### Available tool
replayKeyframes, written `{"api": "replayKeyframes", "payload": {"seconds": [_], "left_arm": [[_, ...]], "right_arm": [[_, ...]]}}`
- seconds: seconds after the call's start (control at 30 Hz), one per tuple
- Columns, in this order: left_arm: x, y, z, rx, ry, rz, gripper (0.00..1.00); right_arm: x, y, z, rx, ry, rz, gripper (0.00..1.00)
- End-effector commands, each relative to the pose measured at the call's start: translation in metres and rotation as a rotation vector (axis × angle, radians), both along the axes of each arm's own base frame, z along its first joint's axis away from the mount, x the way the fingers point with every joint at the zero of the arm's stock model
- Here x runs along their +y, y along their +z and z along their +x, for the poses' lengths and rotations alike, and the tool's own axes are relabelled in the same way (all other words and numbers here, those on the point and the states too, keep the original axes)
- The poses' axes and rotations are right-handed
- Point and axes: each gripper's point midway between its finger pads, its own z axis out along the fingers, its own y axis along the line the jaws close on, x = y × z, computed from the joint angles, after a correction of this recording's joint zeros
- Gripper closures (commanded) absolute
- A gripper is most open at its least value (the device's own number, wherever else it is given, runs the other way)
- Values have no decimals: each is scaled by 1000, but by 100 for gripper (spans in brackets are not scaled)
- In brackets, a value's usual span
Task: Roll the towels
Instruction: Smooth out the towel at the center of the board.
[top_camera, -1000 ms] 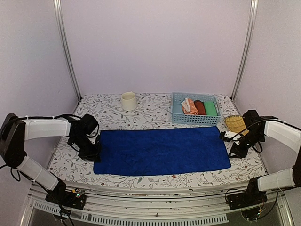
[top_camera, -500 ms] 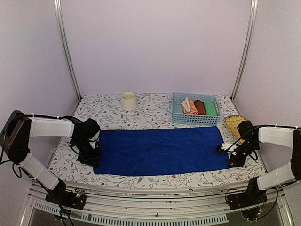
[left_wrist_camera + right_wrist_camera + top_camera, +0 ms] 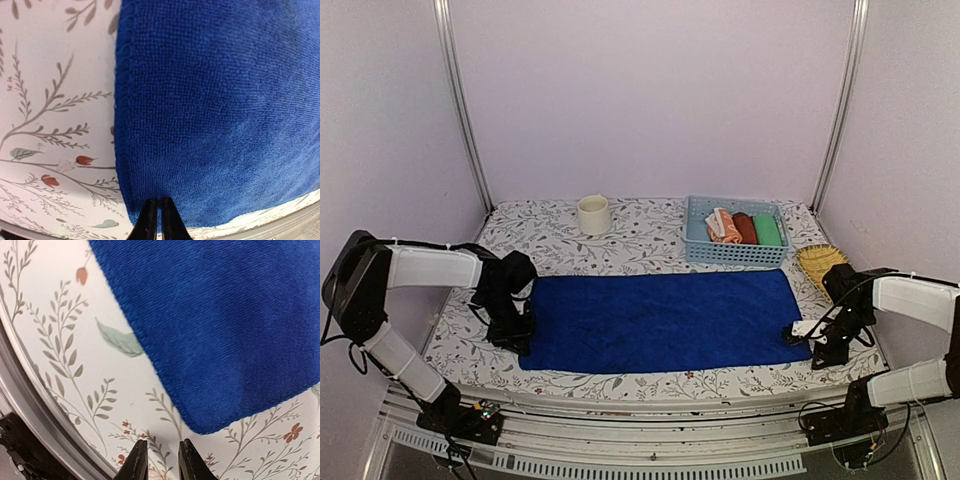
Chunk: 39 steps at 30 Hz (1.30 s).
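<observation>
Left hand (image 3: 156, 205) closed at blue towel (image 3: 660, 320) corner; right hand (image 3: 163, 445) open, empty. It lies flat, unrolled; orange towel (image 3: 723, 227) sits rolled in basket (image 3: 735, 257).

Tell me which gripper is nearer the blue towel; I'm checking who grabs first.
Left. The left gripper has its tips on the blue towel at its near left corner; the right gripper sits just off the near right corner, with table showing between.

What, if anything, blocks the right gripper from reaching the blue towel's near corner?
Probably nothing. The right gripper is just short of the corner of the blue towel, jaws slightly apart, with only bare floral table cover between them, so it looks reachable.
</observation>
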Motion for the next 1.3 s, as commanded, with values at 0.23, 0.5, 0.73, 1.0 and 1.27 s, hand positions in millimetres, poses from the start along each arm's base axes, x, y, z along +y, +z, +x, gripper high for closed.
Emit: {"api": "replayKeyframes", "payload": {"seconds": [0.23,0.5,0.73,1.0,1.27], "left_arm": [[-21,49,3,-40,-56,-123,91],[7,102,104,-430,24,-90,100],[-19,58,68,-314,2,-176,100],[-4,19,3,-139,7,-112,100],[-16,0,-31,-30,10,-76,100]], "right_arm": [[28,61,14,-39,26,146,74],[39,67,59,-114,-87,201,70],[16,22,59,-107,-124,63,70],[0,-13,27,-36,-99,-28,71],[-15,-32,-3,21,-34,-110,71]]}}
